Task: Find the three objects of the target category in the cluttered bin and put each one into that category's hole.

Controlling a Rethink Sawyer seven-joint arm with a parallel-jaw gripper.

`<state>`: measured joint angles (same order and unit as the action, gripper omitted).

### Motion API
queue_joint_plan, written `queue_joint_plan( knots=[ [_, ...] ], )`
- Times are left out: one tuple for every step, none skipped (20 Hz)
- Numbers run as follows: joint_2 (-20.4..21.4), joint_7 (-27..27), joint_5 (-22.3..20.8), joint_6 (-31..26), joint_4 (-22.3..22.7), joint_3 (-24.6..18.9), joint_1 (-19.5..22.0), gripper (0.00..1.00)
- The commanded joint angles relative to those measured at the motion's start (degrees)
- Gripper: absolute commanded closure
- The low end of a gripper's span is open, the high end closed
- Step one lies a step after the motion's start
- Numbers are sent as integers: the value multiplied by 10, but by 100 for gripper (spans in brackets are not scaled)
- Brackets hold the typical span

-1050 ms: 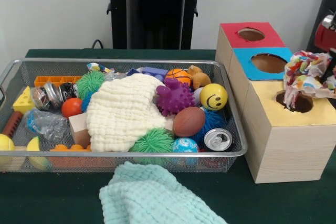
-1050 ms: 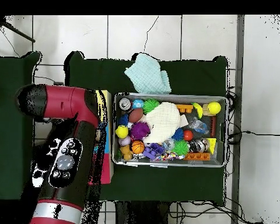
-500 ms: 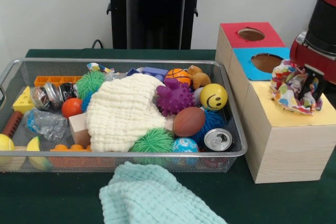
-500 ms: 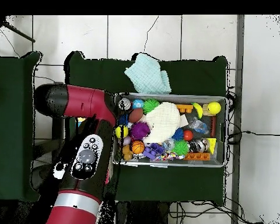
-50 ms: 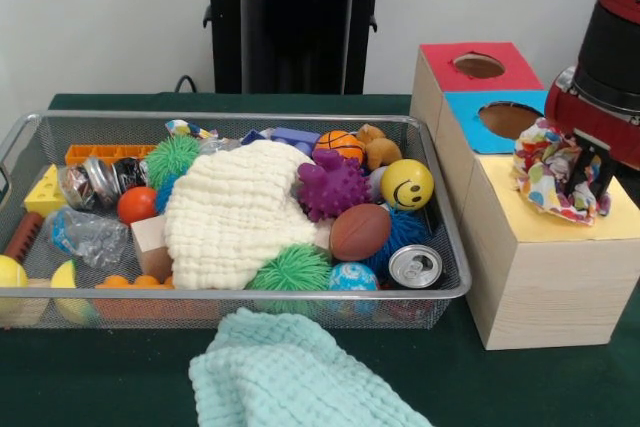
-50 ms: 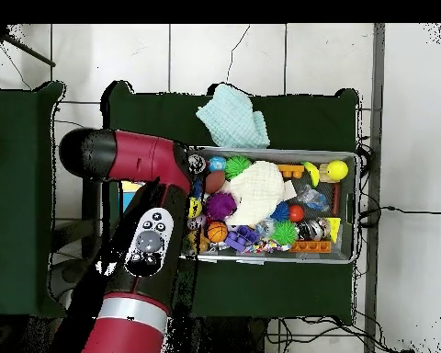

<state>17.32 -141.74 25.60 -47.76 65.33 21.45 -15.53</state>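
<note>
A colourful patterned cloth (image 5: 552, 175) hangs bunched over the yellow-topped box (image 5: 520, 222) and hides that box's hole. My gripper (image 5: 588, 175) is shut on the cloth's right side, with one black finger (image 5: 598, 169) showing against the fabric. A cream waffle cloth (image 5: 235, 212) lies over the middle of the wire bin (image 5: 230, 118). On the green table in front of the bin lies a mint waffle cloth (image 5: 290, 377). From overhead, the red arm (image 6: 141, 248) covers the boxes, while the cream cloth (image 6: 256, 191) and mint cloth (image 6: 231, 118) show.
The blue-topped hole (image 5: 511, 119) and red-topped hole (image 5: 478, 65) sit behind the yellow one. The bin holds a purple spiky ball (image 5: 332, 185), a yellow smiley ball (image 5: 407, 184), a brown football (image 5: 359, 231), a can (image 5: 414, 266), green fuzzy balls and several more toys.
The arm has moved toward the bin side, carrying the patterned cloth leftward over the yellow hole and a little lower. The bin's contents have not moved.
</note>
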Motion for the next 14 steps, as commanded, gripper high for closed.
queue_joint_plan(
  knots=[
    [-104, 0, -23, 112, 30, -106, 44, 100],
    [-112, 1, -28, 110, 21, -104, 44, 100],
    [-120, 3, -32, 108, 12, -103, 45, 100],
    [-130, 3, -34, 106, 3, -104, 46, 100],
    [-141, 3, -34, 102, -8, -105, 48, 100],
    [-154, 5, -41, 102, -23, -100, 46, 100],
    [-166, -1, -41, 101, -36, -97, 45, 100],
    [-178, -5, -43, 109, -46, -93, 43, 100],
    [-190, -9, -42, 119, -55, -92, 44, 100],
    [-202, -14, -44, 127, -65, -88, 41, 100],
    [-213, -31, -44, 145, -72, -80, 35, 100],
    [-223, -43, -45, 151, -81, -71, 30, 100],
    [-231, -56, -46, 150, -91, -60, 24, 100],
    [-233, -61, -45, 154, -92, -59, 23, 100]
  ],
)
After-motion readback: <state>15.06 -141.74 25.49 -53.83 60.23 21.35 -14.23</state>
